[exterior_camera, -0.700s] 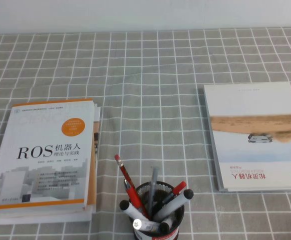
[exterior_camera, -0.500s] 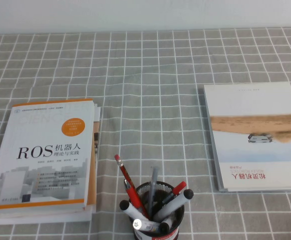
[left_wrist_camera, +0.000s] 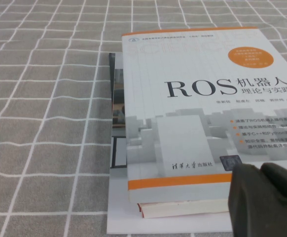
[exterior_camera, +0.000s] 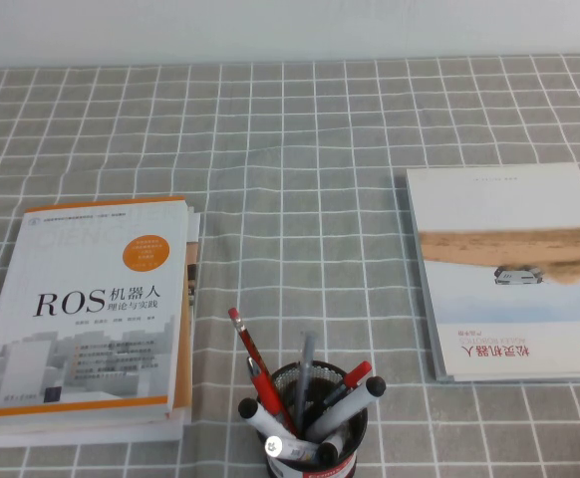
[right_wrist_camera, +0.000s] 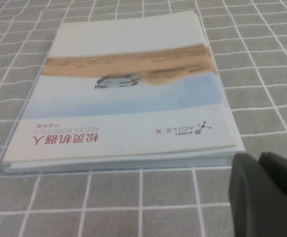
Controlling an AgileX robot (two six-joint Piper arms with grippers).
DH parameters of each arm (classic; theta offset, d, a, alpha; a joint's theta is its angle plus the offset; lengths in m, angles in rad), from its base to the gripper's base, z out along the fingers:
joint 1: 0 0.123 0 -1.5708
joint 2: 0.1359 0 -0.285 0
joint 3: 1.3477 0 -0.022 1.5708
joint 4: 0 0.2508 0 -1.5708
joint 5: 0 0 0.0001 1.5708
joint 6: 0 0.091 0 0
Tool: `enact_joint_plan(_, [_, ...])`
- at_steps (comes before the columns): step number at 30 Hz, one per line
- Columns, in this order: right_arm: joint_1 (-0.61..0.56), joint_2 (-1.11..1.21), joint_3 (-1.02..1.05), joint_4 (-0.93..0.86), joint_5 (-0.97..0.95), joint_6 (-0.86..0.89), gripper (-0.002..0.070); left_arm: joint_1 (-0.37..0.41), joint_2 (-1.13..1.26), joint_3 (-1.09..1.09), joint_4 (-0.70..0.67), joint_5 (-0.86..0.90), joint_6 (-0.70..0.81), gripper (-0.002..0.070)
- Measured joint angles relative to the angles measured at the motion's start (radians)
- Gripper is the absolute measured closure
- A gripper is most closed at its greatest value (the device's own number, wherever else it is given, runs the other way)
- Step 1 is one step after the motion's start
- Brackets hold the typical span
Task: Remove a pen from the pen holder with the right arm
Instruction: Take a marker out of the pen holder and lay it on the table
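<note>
Round mesh pen holder (exterior_camera: 357, 432), gridded cloth (exterior_camera: 300, 199)

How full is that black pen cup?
Full: several pens stand crowded in the pen holder. Left gripper hangs near the ROS book; right gripper, shut, beside the AgileX book.

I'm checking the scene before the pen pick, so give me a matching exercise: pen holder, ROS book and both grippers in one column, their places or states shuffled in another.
Column one
1. pen holder
2. ROS book
3. left gripper
4. right gripper

Column two
A. shut, by the AgileX book's near corner
B. front centre, full of pens
C. shut, by the ROS book's near corner
D. robot's left side, lying atop another book

Pairs: 1-B, 2-D, 3-C, 4-A
</note>
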Motion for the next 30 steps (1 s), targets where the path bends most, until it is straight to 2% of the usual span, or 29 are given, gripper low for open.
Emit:
enact_joint_plan(12, [0.0, 0.0, 0.0, 0.011, -0.052, 0.0, 0.0689, 0.0, 0.0, 0.0, 0.0, 0.0, 0.0, 0.0678])
enact_joint_plan(21, [0.0, 0.0, 0.0, 0.288, -0.343, 0.0, 0.0689, 0.0, 0.0, 0.0, 0.0, 0.0, 0.0, 0.0678])
enact_joint_plan(30, [0.0, 0.0, 0.0, 0.377, -0.4, 0.0, 0.0689, 0.0, 0.0, 0.0, 0.0, 0.0, 0.0, 0.0678])
